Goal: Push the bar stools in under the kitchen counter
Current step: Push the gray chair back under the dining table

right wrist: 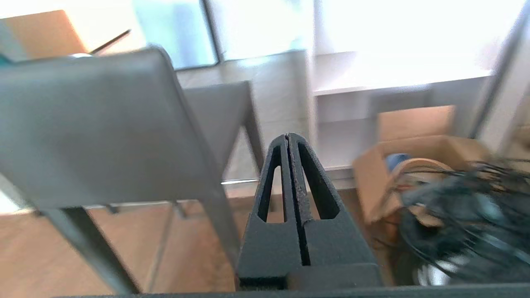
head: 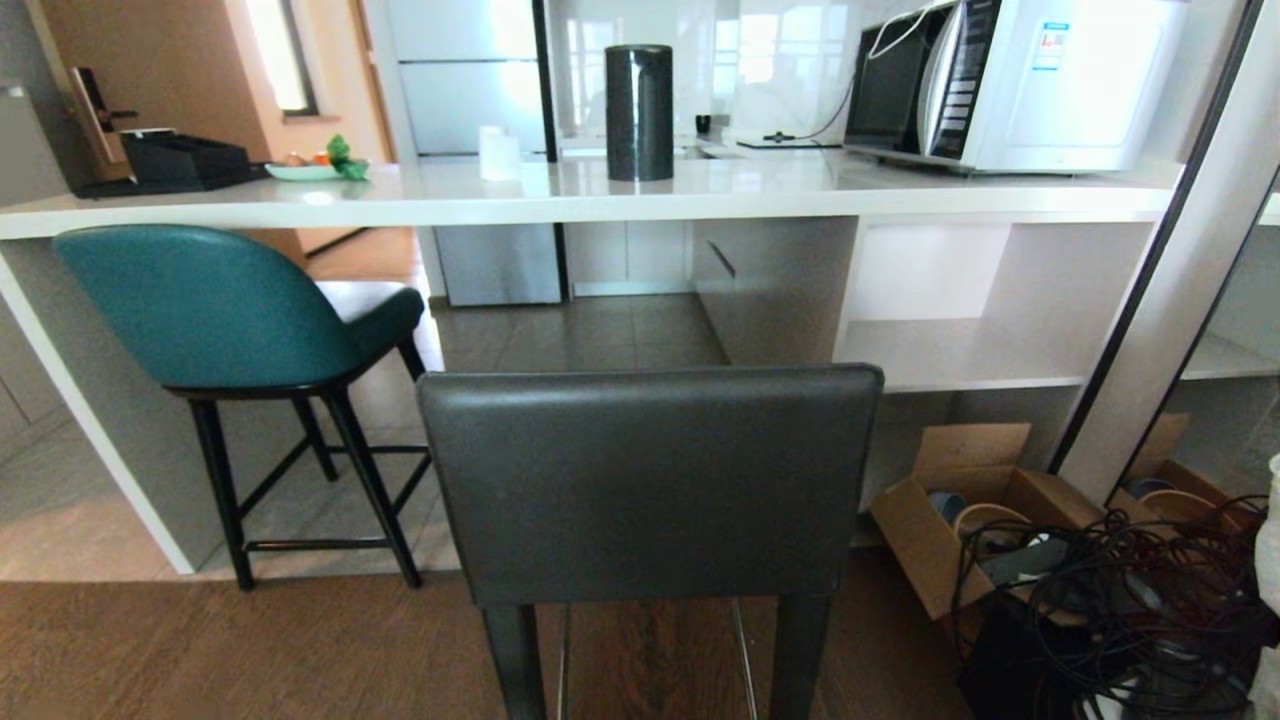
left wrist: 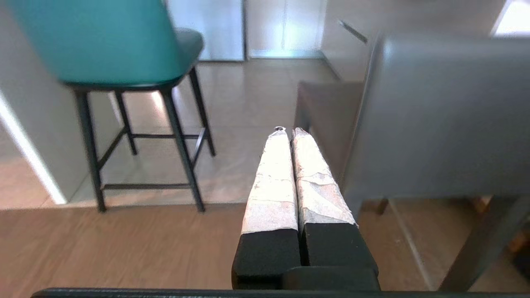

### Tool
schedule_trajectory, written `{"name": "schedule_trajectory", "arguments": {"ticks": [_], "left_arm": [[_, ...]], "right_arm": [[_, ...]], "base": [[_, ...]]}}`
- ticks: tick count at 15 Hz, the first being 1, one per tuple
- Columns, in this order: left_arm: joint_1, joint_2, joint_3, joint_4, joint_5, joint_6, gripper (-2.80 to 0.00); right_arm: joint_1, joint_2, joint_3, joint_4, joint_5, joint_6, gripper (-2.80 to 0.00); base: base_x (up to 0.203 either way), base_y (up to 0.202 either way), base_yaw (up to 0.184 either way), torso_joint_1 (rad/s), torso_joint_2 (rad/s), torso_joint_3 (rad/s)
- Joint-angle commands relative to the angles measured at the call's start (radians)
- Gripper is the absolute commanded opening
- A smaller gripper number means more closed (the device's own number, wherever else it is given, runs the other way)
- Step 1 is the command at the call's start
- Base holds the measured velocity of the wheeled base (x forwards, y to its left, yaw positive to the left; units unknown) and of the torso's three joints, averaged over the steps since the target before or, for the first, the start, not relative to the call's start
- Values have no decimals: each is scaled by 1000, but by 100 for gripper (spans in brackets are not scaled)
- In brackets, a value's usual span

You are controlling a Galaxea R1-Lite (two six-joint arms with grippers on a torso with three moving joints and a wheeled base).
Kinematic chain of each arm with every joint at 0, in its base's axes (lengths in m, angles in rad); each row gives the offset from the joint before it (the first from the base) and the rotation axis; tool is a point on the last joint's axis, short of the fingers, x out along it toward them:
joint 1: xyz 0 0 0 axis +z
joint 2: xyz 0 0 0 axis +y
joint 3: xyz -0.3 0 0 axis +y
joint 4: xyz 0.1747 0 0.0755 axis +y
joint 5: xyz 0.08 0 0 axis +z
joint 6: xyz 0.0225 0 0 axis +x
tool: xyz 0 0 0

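Just right of the left gripper (left wrist: 289, 131), whose jaws are pressed together on nothing, stands the dark grey stool (head: 650, 480), short of the kitchen counter (head: 600, 195); the right gripper (right wrist: 288, 136), also closed and empty, flanks its other side. Ahead-left, the teal stool (head: 215, 305) sits partly under the counter, with bare floor between the two stools.

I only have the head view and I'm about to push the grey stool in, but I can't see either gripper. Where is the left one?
Observer: The left gripper is shut. Its taped fingers point past the left edge of the grey stool back, with no visible contact.
Operator: And the right?
Observer: The right gripper is shut too. It is off the right edge of that back and does not appear to touch it.
Operator: Anything near it?
Observer: Its wrist view shows the cardboard box and tangled cables on the floor ahead of it.
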Motion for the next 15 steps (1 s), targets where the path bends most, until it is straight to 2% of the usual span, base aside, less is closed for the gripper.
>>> {"name": "schedule_trajectory", "arguments": {"ticks": [1,5,7,9,11,15], "left_arm": [[-33,397,-64,-165,-3,-6,-280],[-104,829,-70,-618,-10,-14,-280],[-123,982,-65,-787,-31,-17,-280],[-134,1081,-49,-871,-50,-20,-280],[-137,1134,-18,-936,-56,-26,-280],[-201,1156,82,-1056,-55,-31,-280]], "right_arm": [[19,350,-53,-147,32,10,-280],[82,749,-84,-488,72,8,-280],[125,900,-96,-633,78,-18,-280],[178,1012,-101,-752,71,-50,-280],[218,1100,-104,-816,42,-62,-280],[240,1225,-104,-955,-18,-80,-280]], "base": [[0,0,0,0,0,0],[0,0,0,0,0,0],[0,0,0,0,0,0],[0,0,0,0,0,0],[0,0,0,0,0,0],[0,0,0,0,0,0]]}}
